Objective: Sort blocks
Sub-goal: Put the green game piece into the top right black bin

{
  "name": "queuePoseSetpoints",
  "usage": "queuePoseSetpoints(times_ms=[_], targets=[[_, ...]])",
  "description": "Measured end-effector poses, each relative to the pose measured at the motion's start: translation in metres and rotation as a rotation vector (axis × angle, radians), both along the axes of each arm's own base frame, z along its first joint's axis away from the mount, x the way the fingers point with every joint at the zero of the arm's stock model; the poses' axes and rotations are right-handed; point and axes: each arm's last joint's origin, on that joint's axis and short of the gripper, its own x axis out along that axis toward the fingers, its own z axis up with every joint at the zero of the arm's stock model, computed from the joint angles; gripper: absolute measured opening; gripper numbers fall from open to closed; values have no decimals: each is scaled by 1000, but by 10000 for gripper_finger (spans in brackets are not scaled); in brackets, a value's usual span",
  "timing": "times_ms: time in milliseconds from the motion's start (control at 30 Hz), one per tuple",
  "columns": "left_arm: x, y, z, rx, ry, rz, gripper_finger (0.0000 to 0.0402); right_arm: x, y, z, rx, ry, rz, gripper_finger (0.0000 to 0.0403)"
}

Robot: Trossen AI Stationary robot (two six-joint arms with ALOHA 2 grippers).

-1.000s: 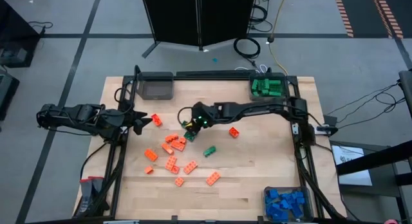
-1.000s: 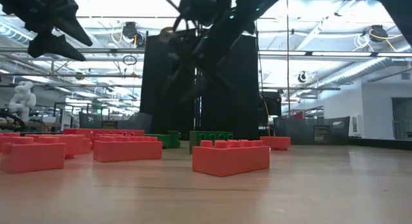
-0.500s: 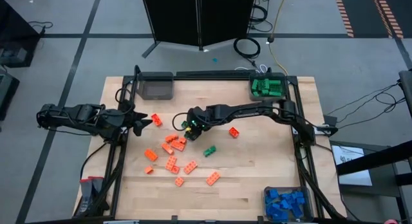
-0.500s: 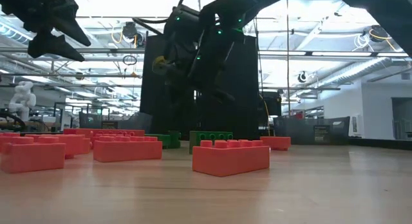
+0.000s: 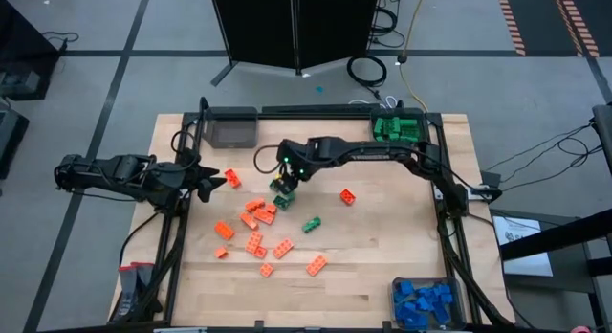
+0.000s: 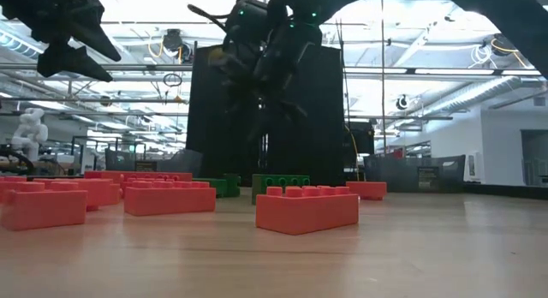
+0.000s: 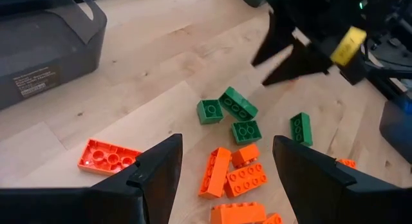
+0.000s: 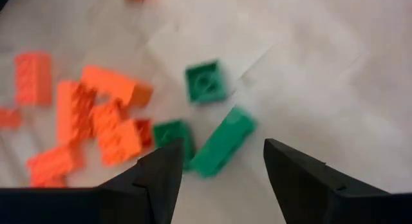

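1. The right claw [image 5: 285,179] is hanging open and empty above a small cluster of green blocks [image 8: 212,124] in the middle of the worktop [image 5: 382,247], probably lining up a pick.
2. The left claw [image 5: 218,179] is waiting at the left side, parted with nothing in it, beside one orange block [image 5: 232,179].
3. Orange blocks [image 5: 263,228] are lying loose, left of centre and toward the near edge; one is sitting alone to the right [image 5: 348,195], and a single green one [image 5: 311,224] is lying near them.
4. The far-right bin [image 5: 400,130] is holding green blocks.
5. The near-right bin [image 5: 426,302] is holding blue ones.
6. The far-left bin [image 5: 233,129] is looking empty, likely awaiting the orange.
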Motion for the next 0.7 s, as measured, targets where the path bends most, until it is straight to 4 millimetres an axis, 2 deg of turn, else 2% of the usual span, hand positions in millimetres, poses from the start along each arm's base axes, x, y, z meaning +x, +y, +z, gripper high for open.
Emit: queuePoseSetpoints(times_ms=[100, 367, 700], targets=[[0, 0, 0, -1, -1, 1, 244, 0, -5, 2, -70, 3, -47, 210], [0, 0, 0, -2, -3, 1, 244, 0, -8, -1, -123, 22, -108, 210], [0, 0, 0, -1, -1, 1, 244, 12, 9, -38, -99, 84, -93, 210]])
